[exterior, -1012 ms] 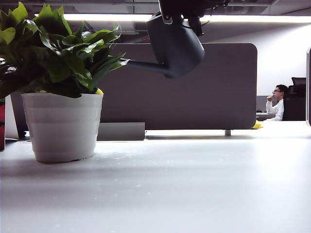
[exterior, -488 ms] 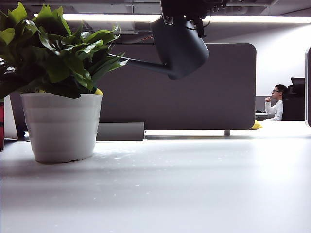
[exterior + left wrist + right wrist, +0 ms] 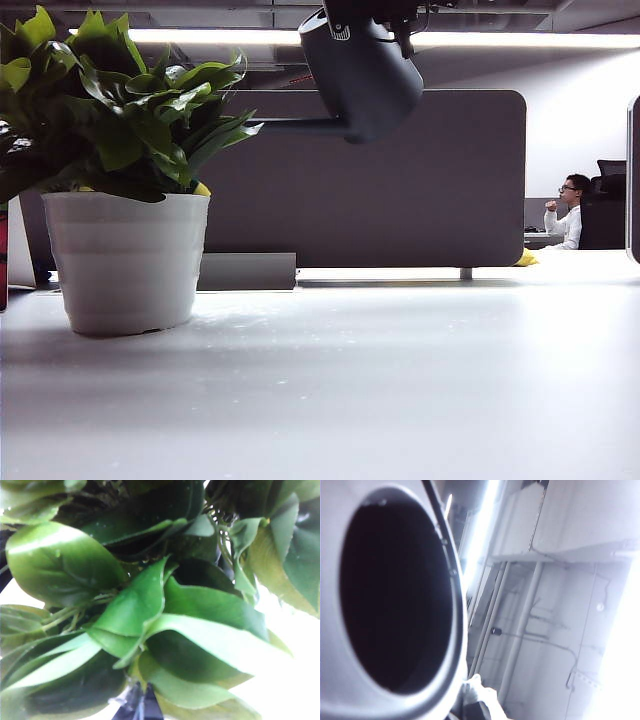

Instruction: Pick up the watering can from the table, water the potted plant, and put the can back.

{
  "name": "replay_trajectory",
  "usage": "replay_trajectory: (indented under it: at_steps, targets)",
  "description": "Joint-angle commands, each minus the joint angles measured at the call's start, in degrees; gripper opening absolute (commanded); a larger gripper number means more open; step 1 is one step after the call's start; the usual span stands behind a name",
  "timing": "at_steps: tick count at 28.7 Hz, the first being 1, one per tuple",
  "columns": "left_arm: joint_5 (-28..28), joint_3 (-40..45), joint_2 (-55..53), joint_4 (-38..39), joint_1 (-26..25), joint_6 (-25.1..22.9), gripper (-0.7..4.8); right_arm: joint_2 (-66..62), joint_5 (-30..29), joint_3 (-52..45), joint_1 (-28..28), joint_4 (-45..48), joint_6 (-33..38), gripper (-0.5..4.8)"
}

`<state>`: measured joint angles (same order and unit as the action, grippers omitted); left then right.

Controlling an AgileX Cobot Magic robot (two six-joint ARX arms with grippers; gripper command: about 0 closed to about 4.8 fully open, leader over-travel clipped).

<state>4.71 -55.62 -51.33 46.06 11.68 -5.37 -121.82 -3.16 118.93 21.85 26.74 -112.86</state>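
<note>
Watering can: the dark grey-black watering can (image 3: 362, 78) hangs high in the air near the top of the exterior view, clear of the table, its tapered body tilted and its thin spout running about level toward the plant's leaves, where the tip is lost among them. In the right wrist view its dark round mouth (image 3: 395, 597) fills much of the left half of the picture.
Right gripper: the right gripper (image 3: 375, 12) sits at the very top of the exterior view, directly above the can and mostly cut off by the edge; its jaws are closed tight and the can hangs from it, though the exact place of the grip on the handle is hidden.
Left gripper: the left gripper (image 3: 139, 706) shows only as a dark tip at the edge of the left wrist view, right up against the foliage; its jaws are shut, with nothing between them.
Potted plant: the potted plant (image 3: 125, 200) stands on the left of the table in a white ribbed pot, broad green leaves spreading above the rim; the left wrist view shows the leaves (image 3: 150, 625) very close.
Table: the pale table (image 3: 400, 380) spreads across the foreground.
Background: a grey partition panel (image 3: 420, 200) stands behind the table, and 1 seated person (image 3: 570, 210) in white is far off on the right.
</note>
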Motion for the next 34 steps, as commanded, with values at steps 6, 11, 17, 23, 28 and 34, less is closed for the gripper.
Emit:
replay_trajectory:
  at_steps: [6, 11, 17, 23, 28, 34]
  targets:
    - [0.0, -0.2, 0.2, -0.3, 0.1, -0.2, -0.06, 1.0, -1.7, 1.0, 0.2, 6.1, -0.3, -0.05]
    - [0.0, -0.2, 0.2, -0.3, 0.1, -0.2, -0.06, 1.0, -3.4, 1.0, 0.2, 5.6, -0.3, -0.05]
    - [0.0, -0.2, 0.2, -0.2, 0.1, -0.2, -0.06, 1.0, -4.7, 1.0, 0.1, 4.8, -0.1, -0.05]
    - [0.0, -0.2, 0.2, -0.2, 0.0, -0.2, -0.06, 1.1, -3.4, 1.0, 0.1, 4.7, 10.8, -0.05]
    - [0.5, -0.2, 0.4, -1.7, 0.0, -0.1, -0.06, 2.1, 3.0, 0.9, 0.0, 4.3, 24.6, -0.04]
    - [2.0, -0.7, 3.1, -3.6, 0.3, -0.7, -0.06, 5.8, 8.2, 0.9, 0.0, -1.2, 48.1, -0.04]
